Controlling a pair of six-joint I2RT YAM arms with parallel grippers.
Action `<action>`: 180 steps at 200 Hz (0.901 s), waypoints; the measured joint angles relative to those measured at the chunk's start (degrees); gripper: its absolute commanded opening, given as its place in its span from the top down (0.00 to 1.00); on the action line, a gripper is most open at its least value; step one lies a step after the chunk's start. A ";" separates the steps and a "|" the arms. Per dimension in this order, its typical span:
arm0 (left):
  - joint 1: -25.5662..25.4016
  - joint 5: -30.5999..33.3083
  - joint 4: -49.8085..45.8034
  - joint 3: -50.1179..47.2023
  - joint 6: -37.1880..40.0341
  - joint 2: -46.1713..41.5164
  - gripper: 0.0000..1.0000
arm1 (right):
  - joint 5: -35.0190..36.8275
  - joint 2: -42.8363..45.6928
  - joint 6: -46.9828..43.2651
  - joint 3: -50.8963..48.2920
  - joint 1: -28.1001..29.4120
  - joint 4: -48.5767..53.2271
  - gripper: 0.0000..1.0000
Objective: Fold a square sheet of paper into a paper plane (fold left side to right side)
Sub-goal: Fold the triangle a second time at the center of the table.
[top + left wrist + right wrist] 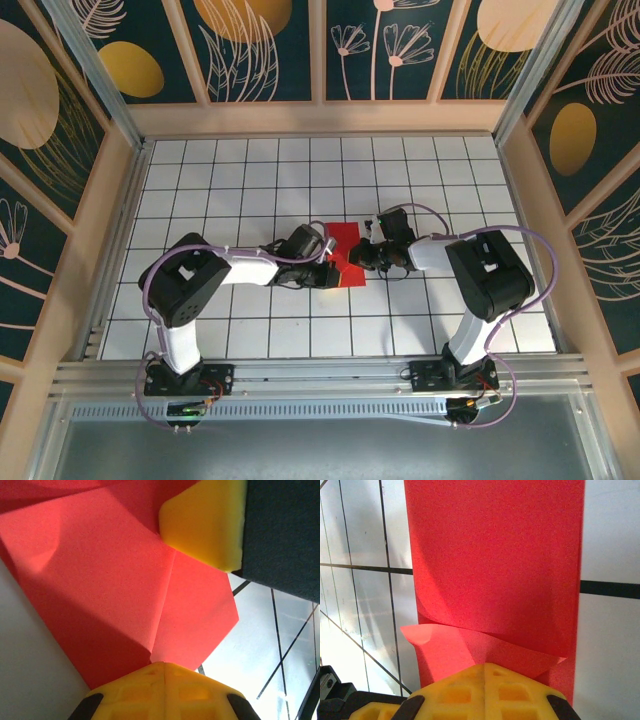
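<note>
The square sheet of paper (346,233) is bright red and partly folded, lying mid-table between the two arms. In the left wrist view the paper (100,580) shows two slanted panels meeting at a crease that runs into my left gripper (162,666), whose yellow fingers are shut on it. My left gripper (325,270) sits at the paper's lower left edge. A yellow fingertip (205,520) of the right gripper rests over the paper's far part. My right gripper (487,665) is shut on a raised flap of the paper (495,555); it reaches in from the right (362,257).
The white gridded table (250,180) is walled by wooden panels (320,118) at the back and sides. A metal rail (320,375) with both arm bases runs along the near edge. The two wrists are close together over the paper.
</note>
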State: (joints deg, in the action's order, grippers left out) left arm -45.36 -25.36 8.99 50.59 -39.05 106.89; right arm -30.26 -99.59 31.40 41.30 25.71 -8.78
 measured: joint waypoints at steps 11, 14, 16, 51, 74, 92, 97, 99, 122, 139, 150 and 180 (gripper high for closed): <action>0.00 0.02 0.00 0.00 0.00 0.00 1.00 | 0.00 0.00 -0.02 0.07 0.00 0.13 1.00; 0.00 0.04 0.00 0.00 0.00 0.00 1.00 | 0.02 0.00 -0.02 0.09 0.00 0.15 1.00; 0.00 0.04 0.00 0.00 0.00 0.00 1.00 | 0.02 0.00 -0.02 0.09 0.00 0.15 1.00; 0.00 -0.11 1.14 -0.72 0.02 -0.07 1.00 | 0.02 0.00 -0.63 0.13 0.00 0.22 1.00; -0.02 -0.09 2.29 -2.23 0.33 -0.96 1.00 | -0.07 -0.13 -0.90 0.22 0.00 0.24 1.00; -0.24 0.35 2.10 -3.26 1.18 -1.95 1.00 | -0.31 -0.37 -1.05 0.48 0.00 0.35 1.00; -0.42 0.57 1.88 -3.48 1.51 -2.23 1.00 | -0.33 -0.39 -1.07 0.55 0.00 0.42 1.00; -0.48 0.66 1.79 -3.52 1.66 -2.34 1.00 | -0.37 -0.44 -1.05 0.57 0.00 0.46 1.00; -1.22 1.51 0.87 -4.81 2.67 -3.85 1.00 | -0.66 -0.57 -1.07 0.81 0.00 0.68 1.00; -1.44 2.54 -0.22 -5.55 3.04 -5.09 1.00 | -0.68 -0.59 -1.07 1.11 0.00 1.25 1.00; -1.55 3.98 -1.20 -5.90 3.06 -5.99 1.00 | -0.68 -0.59 -1.09 1.33 0.00 1.68 1.00; -1.57 9.11 -3.91 -6.47 3.23 -10.73 0.98 | -0.66 -0.42 -1.05 1.70 0.11 2.36 1.00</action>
State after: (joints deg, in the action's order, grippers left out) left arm -46.94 -16.25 5.08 44.12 -35.81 96.16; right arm -30.92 -100.01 30.35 43.00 25.82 -6.42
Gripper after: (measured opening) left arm 0.043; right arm 0.050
